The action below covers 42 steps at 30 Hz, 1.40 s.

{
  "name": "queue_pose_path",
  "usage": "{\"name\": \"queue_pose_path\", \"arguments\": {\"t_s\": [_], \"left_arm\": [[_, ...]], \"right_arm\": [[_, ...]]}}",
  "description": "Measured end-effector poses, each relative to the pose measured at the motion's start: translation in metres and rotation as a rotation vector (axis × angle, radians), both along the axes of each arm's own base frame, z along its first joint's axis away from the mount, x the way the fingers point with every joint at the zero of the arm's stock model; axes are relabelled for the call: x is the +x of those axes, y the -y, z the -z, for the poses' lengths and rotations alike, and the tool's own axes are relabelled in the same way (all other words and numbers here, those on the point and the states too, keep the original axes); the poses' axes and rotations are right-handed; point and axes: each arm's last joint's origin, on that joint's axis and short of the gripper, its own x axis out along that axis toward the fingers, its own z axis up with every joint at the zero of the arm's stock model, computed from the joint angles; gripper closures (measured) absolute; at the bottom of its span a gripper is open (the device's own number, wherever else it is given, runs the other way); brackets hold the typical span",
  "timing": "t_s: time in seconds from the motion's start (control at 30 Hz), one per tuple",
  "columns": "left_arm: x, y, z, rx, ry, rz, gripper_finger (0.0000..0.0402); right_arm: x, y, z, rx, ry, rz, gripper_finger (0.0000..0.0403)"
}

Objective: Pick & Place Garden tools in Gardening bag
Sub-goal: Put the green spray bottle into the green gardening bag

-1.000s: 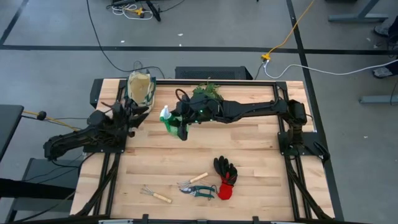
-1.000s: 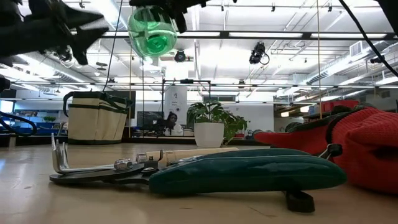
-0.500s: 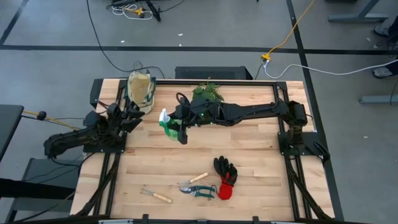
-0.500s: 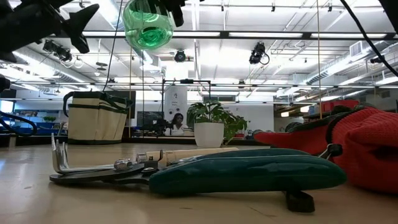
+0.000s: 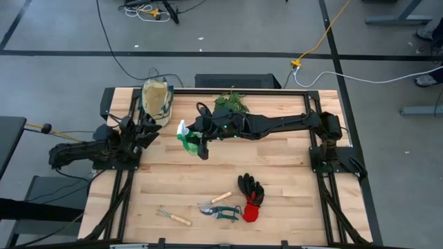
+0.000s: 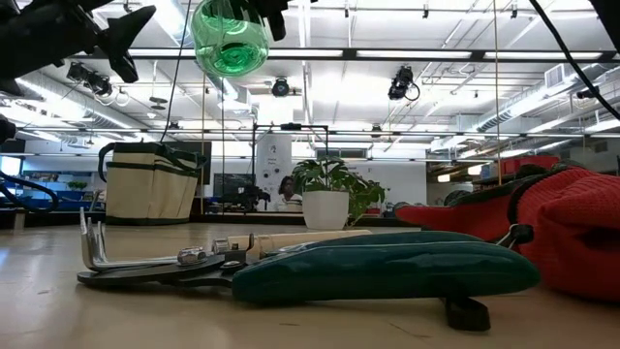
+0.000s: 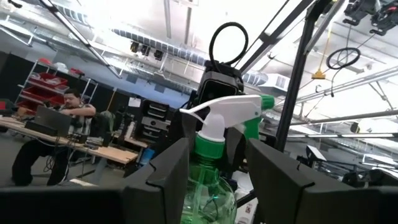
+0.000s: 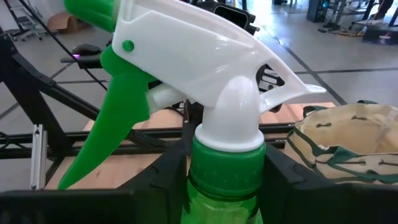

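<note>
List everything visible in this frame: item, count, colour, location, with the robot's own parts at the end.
spray bottle: one, green with white trigger head, held off the table by its neck, mid-table
gardening bag: one, beige with dark trim, far left corner
potted plant: one, green leaves, white pot, far edge centre
gloves: one pair, black and red, near centre
pruning shears: one, teal handles, near edge
hand rake: one, wooden handle, near edge left
wooden-handled tool: one, beside shears
right gripper: shut on the bottle neck
left gripper: open, left of bottle
</note>
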Motion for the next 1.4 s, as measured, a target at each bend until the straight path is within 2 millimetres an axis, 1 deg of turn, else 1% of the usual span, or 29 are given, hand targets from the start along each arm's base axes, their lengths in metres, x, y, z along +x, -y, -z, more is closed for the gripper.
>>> {"name": "queue_pose_path", "arguments": {"t_s": [0.13, 0.27, 0.4, 0.77, 1.1, 1.2, 1.4], "left_arm": [[0.007, 0.000, 0.000, -0.009, -0.050, -0.007, 0.0234], [0.016, 0.003, -0.013, 0.021, -0.090, 0.011, 0.0234], [0.028, 0.004, -0.018, 0.029, -0.164, 0.013, 0.0234], [0.053, 0.011, -0.046, 0.121, -0.157, 0.030, 0.0234], [0.082, 0.013, -0.052, 0.137, -0.249, 0.031, 0.0234], [0.086, 0.014, -0.056, 0.155, -0.252, 0.037, 0.0234], [0.089, 0.018, -0.056, 0.230, -0.271, 0.047, 0.0234]], "right_arm": [[0.000, 0.000, 0.000, 0.000, 0.002, 0.000, 0.0265], [0.000, 0.000, 0.000, -0.002, 0.004, -0.001, 0.0265], [0.000, 0.000, 0.000, -0.005, 0.004, -0.001, 0.0265], [0.000, 0.000, 0.000, -0.008, 0.000, -0.002, 0.0265], [0.000, 0.000, 0.002, -0.025, -0.019, -0.003, 0.0266], [-0.001, 0.000, 0.001, -0.025, -0.015, -0.006, 0.0266], [-0.001, -0.001, 0.002, -0.027, -0.020, -0.017, 0.0266]]}}
